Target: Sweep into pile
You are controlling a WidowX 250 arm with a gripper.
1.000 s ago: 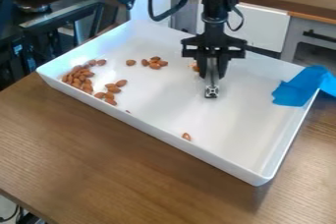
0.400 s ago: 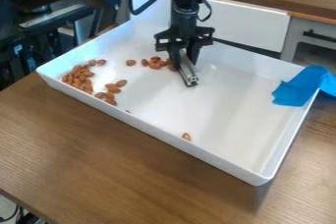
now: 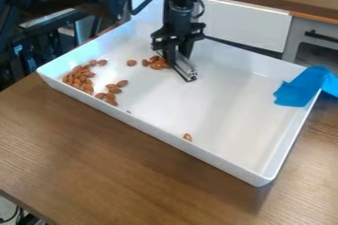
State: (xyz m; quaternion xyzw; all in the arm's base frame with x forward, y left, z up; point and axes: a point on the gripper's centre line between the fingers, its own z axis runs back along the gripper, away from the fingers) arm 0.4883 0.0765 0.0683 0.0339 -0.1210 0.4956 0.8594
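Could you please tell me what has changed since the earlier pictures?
The gripper, holding the metal bar, has moved left in the view, pushing at least one almond to the small cluster. The large pile, lone front almond and tray stayed put.

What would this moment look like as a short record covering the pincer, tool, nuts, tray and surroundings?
pincer: over the tray, gripping the bar
tool: metal bar, slanted, beside a small nut group
largest pile: almonds at the tray's left corner in the picture
near that pile: a looser cluster
strays: one nut left of the small group; another near the front wall
container: white tray
surroundings: blue sheet over the tray's right rim; wooden table below
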